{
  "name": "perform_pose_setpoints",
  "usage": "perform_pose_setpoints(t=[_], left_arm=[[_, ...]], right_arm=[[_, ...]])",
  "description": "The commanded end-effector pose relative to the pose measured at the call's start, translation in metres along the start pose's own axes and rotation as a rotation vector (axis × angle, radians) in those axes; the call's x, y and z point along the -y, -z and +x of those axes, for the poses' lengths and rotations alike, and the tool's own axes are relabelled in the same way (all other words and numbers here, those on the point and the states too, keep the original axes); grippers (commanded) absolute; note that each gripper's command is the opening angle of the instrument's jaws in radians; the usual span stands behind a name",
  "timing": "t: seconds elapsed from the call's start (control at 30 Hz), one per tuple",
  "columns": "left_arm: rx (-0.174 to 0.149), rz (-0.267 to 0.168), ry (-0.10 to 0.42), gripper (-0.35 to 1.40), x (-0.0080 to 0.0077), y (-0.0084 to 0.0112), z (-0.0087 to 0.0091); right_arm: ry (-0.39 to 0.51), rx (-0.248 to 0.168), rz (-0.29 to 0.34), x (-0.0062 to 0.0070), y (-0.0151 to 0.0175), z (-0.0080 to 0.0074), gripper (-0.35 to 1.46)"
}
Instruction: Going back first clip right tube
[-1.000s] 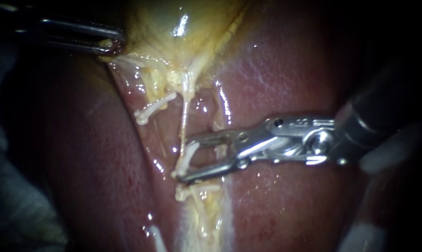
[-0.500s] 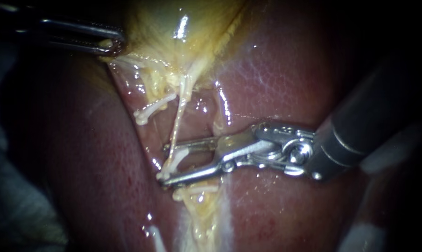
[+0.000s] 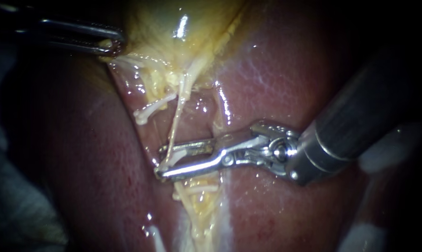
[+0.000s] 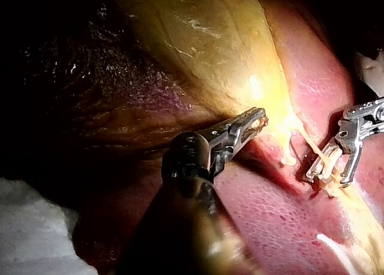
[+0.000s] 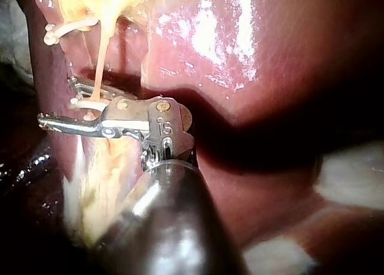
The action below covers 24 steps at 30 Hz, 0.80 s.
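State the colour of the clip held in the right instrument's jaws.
Off-white, the clip; it shows best in the endoscope view.

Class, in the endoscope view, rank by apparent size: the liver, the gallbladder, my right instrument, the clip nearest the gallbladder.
1. liver
2-3. gallbladder and right instrument look alike; the instrument is nearer the camera, so unranked
4. clip nearest the gallbladder

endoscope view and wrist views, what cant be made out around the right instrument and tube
Tube: stretch behind the right instrument, endoscope view, the tip covers it.
Left instrument: shaft lost in darkness, endoscope view.
Right instrument's shaft: cut off by the edge, left wrist view.
Left instrument: out of frame, right wrist view.
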Motion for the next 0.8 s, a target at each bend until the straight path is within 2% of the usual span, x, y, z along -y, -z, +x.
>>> perform_pose_setpoints(t=[0.03, 0.13, 0.3, 0.37, 0.43, 0.53, 0.6, 0.7, 0.8], left_arm=[[0.0, 0.0, 0.0, -0.35, 0.0, 0.0, 0.0], [0.0, 0.0, 0.0, -0.35, 0.0, 0.0, 0.0], [0.0, 0.0, 0.0, -0.35, 0.0, 0.0, 0.0], [0.0, 0.0, 0.0, -0.35, 0.0, 0.0, 0.0], [0.0, 0.0, 0.0, -0.35, 0.0, 0.0001, 0.0], [0.0, 0.0, 0.0, -0.35, 0.0, 0.0001, 0.0], [0.0, 0.0, 0.0, -0.35, 0.0, 0.0001, 0.0], [0.0, 0.0, 0.0, -0.35, 0.0, 0.0001, 0.0], [0.0, 0.0, 0.0, -0.35, 0.0, 0.0001, 0.0]], right_arm=[[-0.007, -0.001, 0.021, 0.0001, -0.0002, 0.0, 0.48], [-0.031, 0.002, 0.052, 0.0004, -0.0003, 0.0002, 0.48], [-0.037, -0.038, 0.017, 0.0008, 0.0, 0.001, 0.45], [-0.01, -0.022, 0.035, 0.0012, 0.0002, 0.0015, 0.45], [0.079, 0.019, -0.018, 0.0018, 0.0008, 0.0022, 0.45], [0.21, 0.114, -0.137, 0.0027, 0.0017, 0.0029, 0.45], [0.273, 0.165, -0.192, 0.0032, 0.0023, 0.003, 0.46], [0.374, 0.222, -0.247, 0.004, 0.0035, 0.0027, 0.46], [0.473, 0.249, -0.313, 0.0046, 0.0049, 0.0025, 0.48]])
